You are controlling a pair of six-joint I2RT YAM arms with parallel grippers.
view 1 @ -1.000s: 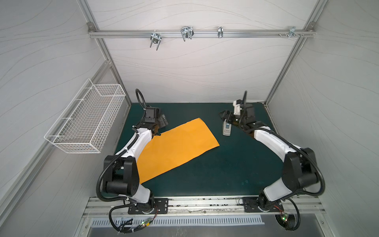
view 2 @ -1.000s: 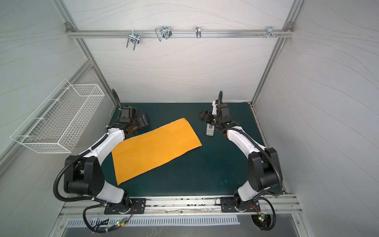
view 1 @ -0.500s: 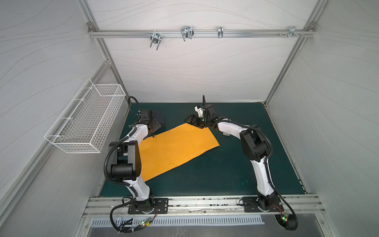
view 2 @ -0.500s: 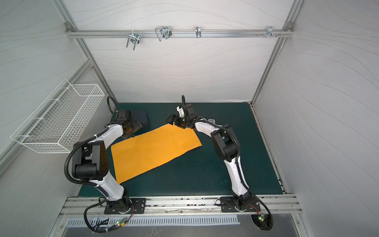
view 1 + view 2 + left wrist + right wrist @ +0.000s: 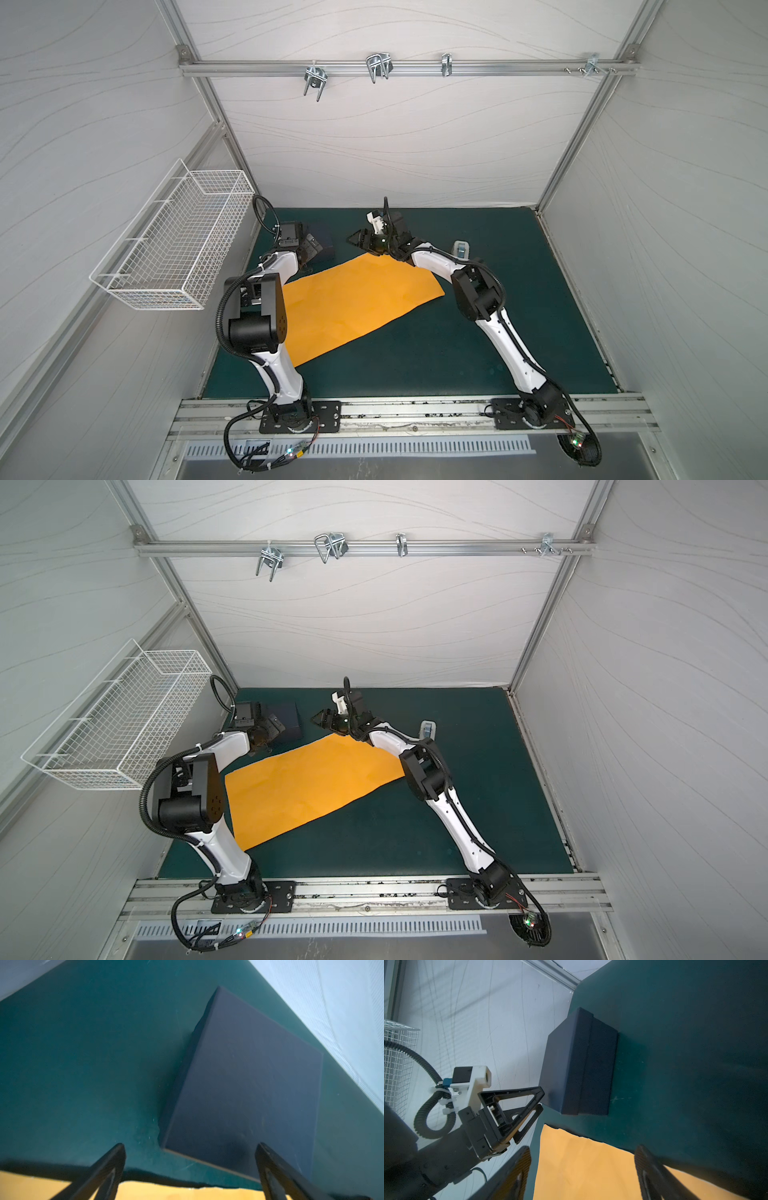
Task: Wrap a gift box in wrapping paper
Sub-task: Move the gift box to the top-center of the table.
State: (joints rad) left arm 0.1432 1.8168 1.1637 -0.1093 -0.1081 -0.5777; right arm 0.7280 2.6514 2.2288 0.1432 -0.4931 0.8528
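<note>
White panelled enclosure [image 5: 374, 145], faint wavy lines on the panels, aluminium frame. Rail [image 5: 498, 70] across the back wall carries metal hooks [image 5: 378, 66].
Floor is a dark green mat [image 5: 457, 353], lightly scuffed and scratched in the wrist views.
White wire basket [image 5: 174, 249] hangs on the left wall.
The wrapping paper [image 5: 357, 303] [image 5: 307, 787] is plain orange-yellow. It lies flat on the mat, skewed diagonally, with slight creases.
The gift box [image 5: 324, 245] [image 5: 291, 719] [image 5: 249, 1088] [image 5: 571, 1064] is plain dark navy with a lid seam on its side. It sits on the mat in the far left corner near the back wall, just beyond the paper's far edge, with a strip of mat between them.
Small white-grey tape dispenser [image 5: 461, 248] [image 5: 428, 728] stands on the mat right of the paper, well apart from the box.
Left gripper [image 5: 309, 249] [image 5: 190, 1147]: fingers spread wide, nothing between them, at the box's near corner. Contact cannot be told.
Right gripper [image 5: 353, 239] [image 5: 581, 1151]: fingers apart and empty, over the paper's far corner, pointing at the box but clear of it.
</note>
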